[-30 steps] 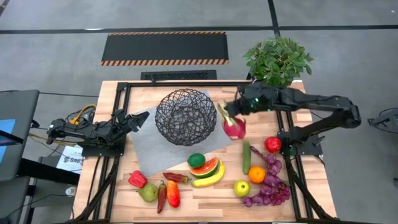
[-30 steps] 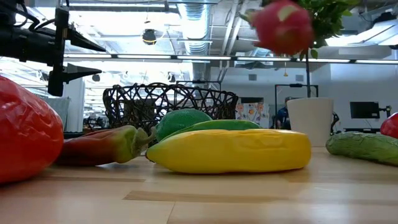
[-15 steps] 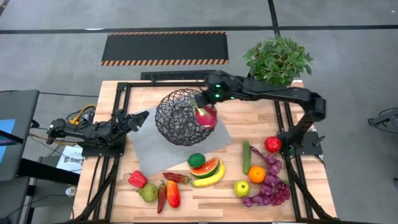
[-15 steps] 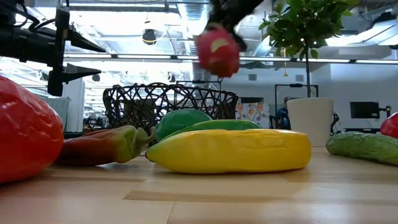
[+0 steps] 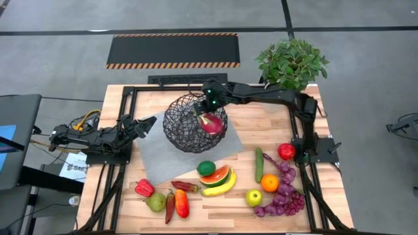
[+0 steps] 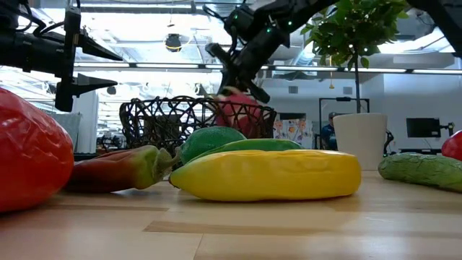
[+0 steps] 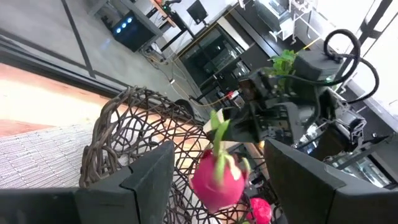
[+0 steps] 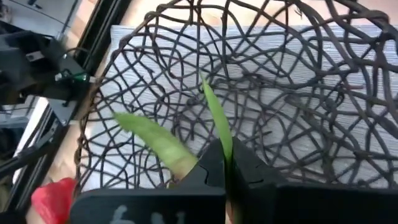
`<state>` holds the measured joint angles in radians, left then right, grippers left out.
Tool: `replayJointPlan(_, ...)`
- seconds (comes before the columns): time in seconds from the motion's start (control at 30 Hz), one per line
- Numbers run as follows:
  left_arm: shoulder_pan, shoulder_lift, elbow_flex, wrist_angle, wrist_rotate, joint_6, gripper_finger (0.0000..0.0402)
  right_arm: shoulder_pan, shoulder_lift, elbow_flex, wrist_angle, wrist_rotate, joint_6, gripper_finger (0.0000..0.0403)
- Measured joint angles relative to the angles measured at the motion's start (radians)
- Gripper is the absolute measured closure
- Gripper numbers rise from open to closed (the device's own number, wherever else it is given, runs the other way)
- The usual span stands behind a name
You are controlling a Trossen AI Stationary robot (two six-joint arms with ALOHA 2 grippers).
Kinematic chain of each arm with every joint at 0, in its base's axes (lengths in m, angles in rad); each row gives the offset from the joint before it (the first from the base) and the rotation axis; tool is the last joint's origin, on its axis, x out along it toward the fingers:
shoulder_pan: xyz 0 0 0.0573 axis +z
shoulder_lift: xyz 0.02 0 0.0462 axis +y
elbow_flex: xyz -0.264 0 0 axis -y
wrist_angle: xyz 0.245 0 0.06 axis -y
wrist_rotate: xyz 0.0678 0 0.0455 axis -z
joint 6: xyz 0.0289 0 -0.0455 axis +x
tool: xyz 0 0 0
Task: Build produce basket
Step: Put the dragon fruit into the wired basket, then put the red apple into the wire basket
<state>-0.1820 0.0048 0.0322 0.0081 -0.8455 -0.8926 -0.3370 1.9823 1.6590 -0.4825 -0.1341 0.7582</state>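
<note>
i have the right gripper (image 5: 208, 112) reaching over the round black wire-mesh basket (image 5: 194, 122), its fingers pinched onto the green leafy tips of the pink dragon fruit (image 5: 210, 123). the fruit hangs inside the basket's bowl, toward the side nearest the potted green plant (image 5: 291, 62); from the low view it sits down behind the basket's rim (image 6: 195, 108). i cannot tell whether it touches the mesh floor. the basket stands on a grey woven mat (image 5: 157, 153) on the wooden table (image 5: 261, 124).

the left gripper (image 5: 145, 124) waits at the mat's edge, well apart from the basket, fingers spread with nothing between them.

the remaining produce lies along the near side of the table: a green lime (image 5: 206, 168), a watermelon slice (image 5: 215, 176), a yellow banana (image 5: 221, 187), a dark green cucumber (image 5: 258, 164), an orange (image 5: 270, 183), a red apple (image 5: 286, 151), a green apple (image 5: 253, 197), purple grapes (image 5: 285, 196), a pear (image 5: 155, 203) and red peppers (image 5: 177, 203).
</note>
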Motion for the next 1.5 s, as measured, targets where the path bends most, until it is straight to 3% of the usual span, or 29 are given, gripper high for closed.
replayJointPlan(0.53,0.000,0.000,0.000,0.000,0.000,-0.012,0.0165,0.000,0.102,0.011,0.006,0.029,-0.055,0.0368)
replayJointPlan(0.7,0.000,0.000,0.000,0.000,0.000,-0.013,0.0165,-0.012,0.088,0.010,0.009,0.086,-0.110,0.0332)
replayJointPlan(0.9,0.000,0.000,0.000,0.000,0.000,-0.014,0.0165,-0.041,0.069,0.010,0.008,0.046,-0.132,0.0259)
replayJointPlan(1.2,0.000,0.000,0.000,0.000,0.000,-0.013,0.0165,-0.042,-0.072,0.010,-0.102,-0.037,-0.134,0.0137)
replayJointPlan(1.33,0.000,0.000,0.000,0.000,0.000,-0.013,0.0165,0.006,-0.186,0.010,-0.243,-0.137,-0.184,0.0125)
replayJointPlan(1.5,0.000,0.000,0.000,0.000,0.002,-0.015,0.0165,0.121,-0.334,0.010,-0.529,-0.122,-0.273,0.0125)
